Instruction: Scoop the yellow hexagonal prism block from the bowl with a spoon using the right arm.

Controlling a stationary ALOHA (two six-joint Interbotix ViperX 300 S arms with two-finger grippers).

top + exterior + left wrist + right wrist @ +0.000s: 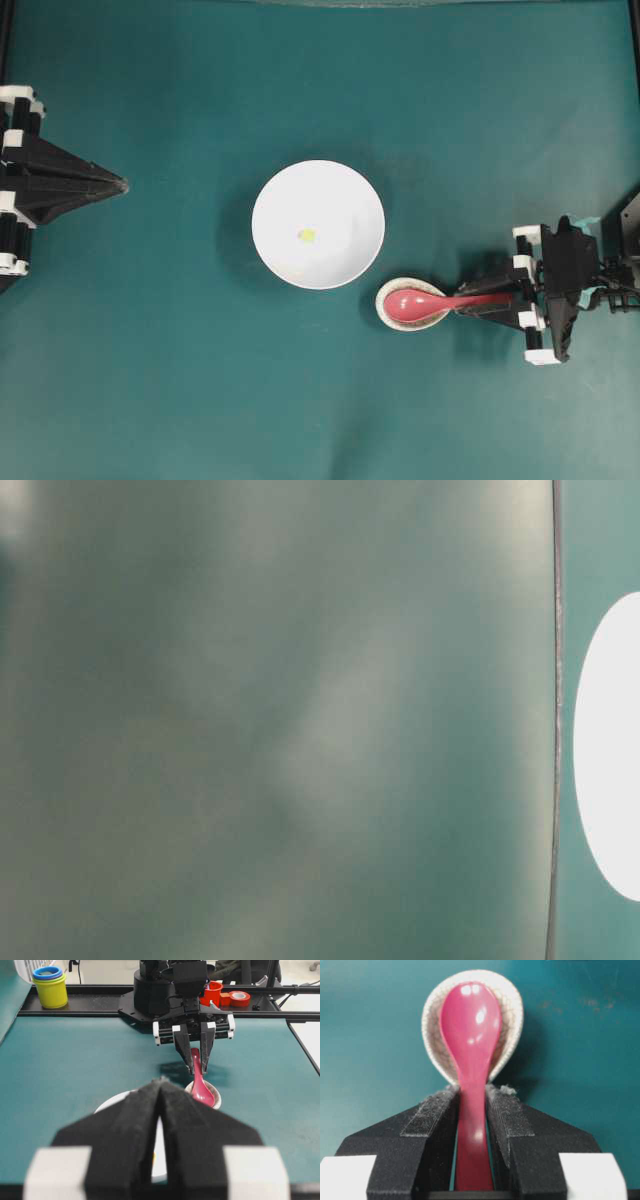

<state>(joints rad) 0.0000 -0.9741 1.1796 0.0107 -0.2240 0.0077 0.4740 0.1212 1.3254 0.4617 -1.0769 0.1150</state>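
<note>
Yellow hexagonal prism block [307,235]: lies loose near the middle of the bowl [318,224], well ahead of the right gripper [492,299], beyond the spoon rest [398,292].
Block handling: looks tiny and light; likely to skid on the glazed bowl floor rather than climb into the scoop.
Spoon [470,1055]: glossy, stiff, probably slippery and breakable; scoop sits in the spoon rest just ahead of the gripper.
Hold point: the straight handle, where the gripper already brackets it.
Right gripper state: fingers [432,1115] close on either side of the handle; the wrist view shows a thin gap on the right side, so full clamping cannot be confirmed.
Left gripper [161,1110]: closed, empty, far across the bowl.
Worktop [180,380]: flat teal mat.
Room: stacked cups [50,985] and tape roll [240,998] behind the right arm's base.
</note>
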